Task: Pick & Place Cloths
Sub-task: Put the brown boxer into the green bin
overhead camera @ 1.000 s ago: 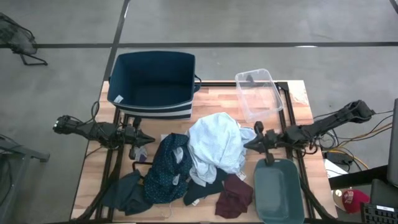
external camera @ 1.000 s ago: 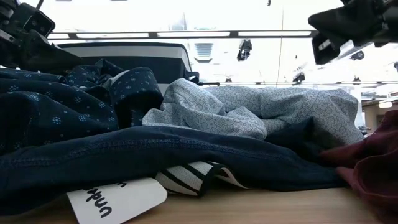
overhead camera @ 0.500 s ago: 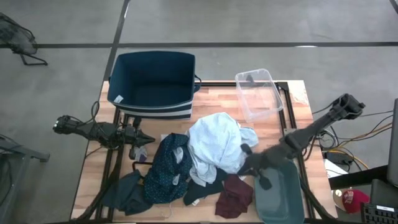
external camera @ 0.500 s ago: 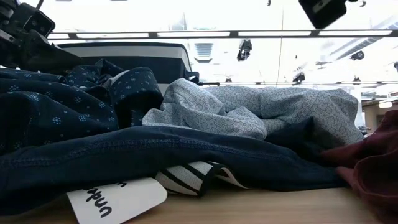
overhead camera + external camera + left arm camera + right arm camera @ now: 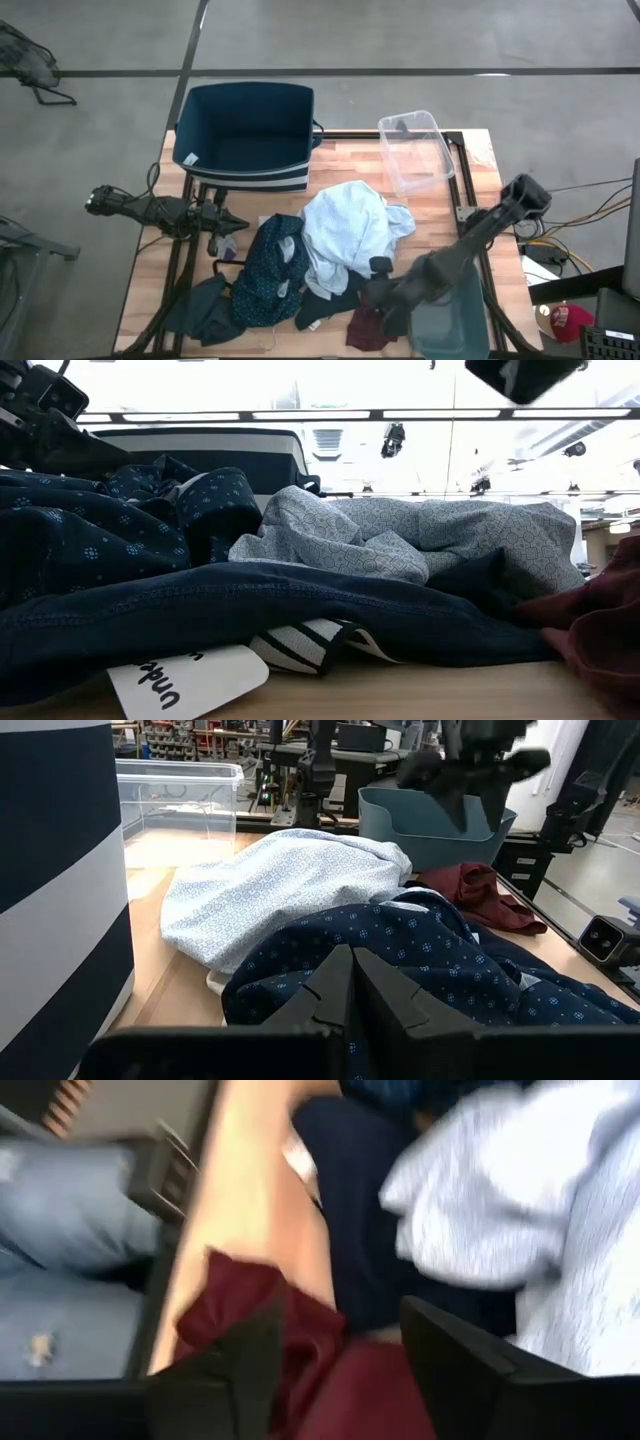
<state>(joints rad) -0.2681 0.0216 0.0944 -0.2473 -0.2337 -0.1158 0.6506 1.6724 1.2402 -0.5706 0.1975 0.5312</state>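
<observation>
Right gripper (image 5: 378,300): fingers spread, holding nothing, above maroon cloth (image 5: 372,322) at table's (image 5: 480,180) front edge. Left gripper (image 5: 236,223): fingers together, empty, beside navy dotted cloth (image 5: 268,268). Pale-blue shirt (image 5: 345,230): mid-table.

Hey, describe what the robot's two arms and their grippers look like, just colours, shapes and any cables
Both arms are dark, nearly black, built of slim jointed links with bulkier round joints. The left gripper tapers to two dark pointed fingers. The right gripper has two broad, flat black fingers. Thin dark cables loop by the left arm's base; black and orange cables trail off beyond the right arm's.
</observation>
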